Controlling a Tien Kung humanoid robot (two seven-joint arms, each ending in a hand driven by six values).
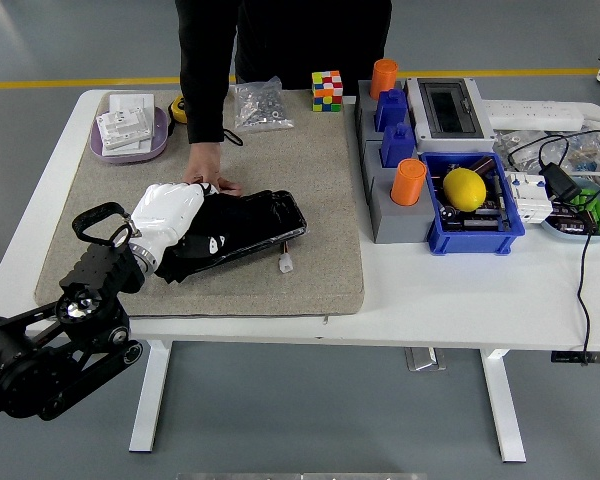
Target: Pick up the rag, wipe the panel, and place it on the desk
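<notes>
A robotics lab or workshop.
Grey floor with a yellow line (500, 72), a white desk (460, 300), a blue parts bin (475, 225), an electrical box (447, 104) and cables (583, 250).

A coloured cube (327, 89) and a clear bag of small parts (257, 104) sit near the desk's far edge. At the far left corner lies a purple tray (130, 141). Toward the right edge, a lemon (464, 188) rests in a blue bin (474, 235) beside an orange cup (408, 181).
</notes>
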